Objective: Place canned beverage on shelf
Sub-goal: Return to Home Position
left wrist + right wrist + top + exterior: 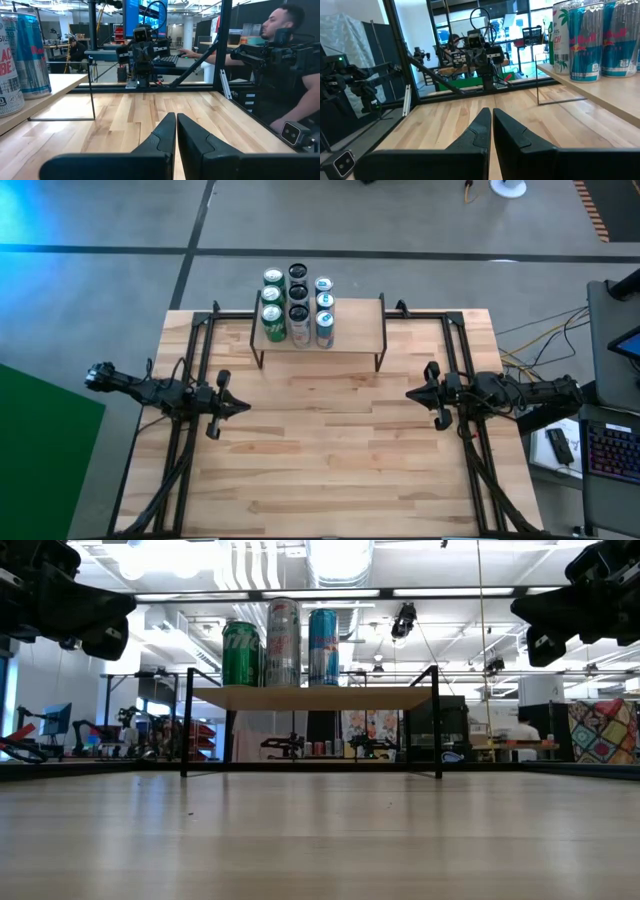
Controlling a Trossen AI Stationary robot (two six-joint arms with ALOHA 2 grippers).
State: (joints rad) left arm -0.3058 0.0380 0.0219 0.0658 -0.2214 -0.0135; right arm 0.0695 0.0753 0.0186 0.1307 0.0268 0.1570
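Observation:
Several cans (298, 308) stand upright in rows on the left part of the shelf (350, 330), a light plank on thin black wire legs at the table's far middle. In the low view a green can (240, 653), a silver can (282, 642) and a blue can (322, 647) show on the shelf's top (315, 697). My left gripper (243, 407) is shut and empty above the table's left side. My right gripper (410, 393) is shut and empty above the right side. Both point at the table's middle, well clear of the shelf.
Black frame rails (190, 380) run along the table's left side, and more rails (460, 370) along its right side. Bare wooden tabletop (325, 450) lies between and in front of the arms. A person (280, 55) sits beyond the table's right edge at a desk.

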